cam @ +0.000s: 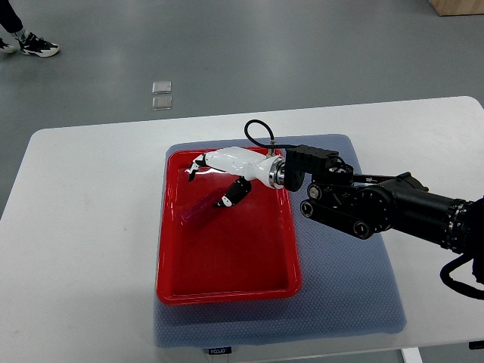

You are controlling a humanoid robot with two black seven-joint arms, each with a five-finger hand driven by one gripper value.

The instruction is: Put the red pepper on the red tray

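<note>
Red pepper lies inside the red tray with the right hand over it; grasp not confirmed.

On the white table (pixel 83 249), a grey-blue mat (pixel 348 295) carries the red tray (pixel 227 291), long side running near to far. Contents: one red pepper (pixel 201 209), dark red, lying slanted on the tray floor in the far-left part, near the left wall. The right hand (pixel 227 172), white with dark fingertips, extends over the tray's far end from a black arm (pixel 378 204) entering at right. Fingers are loosely curled; the thumb tip meets the pepper's right end, but whether it grips cannot be told. Far left, on the floor, a person's shoe (pixel 36 47).
</note>
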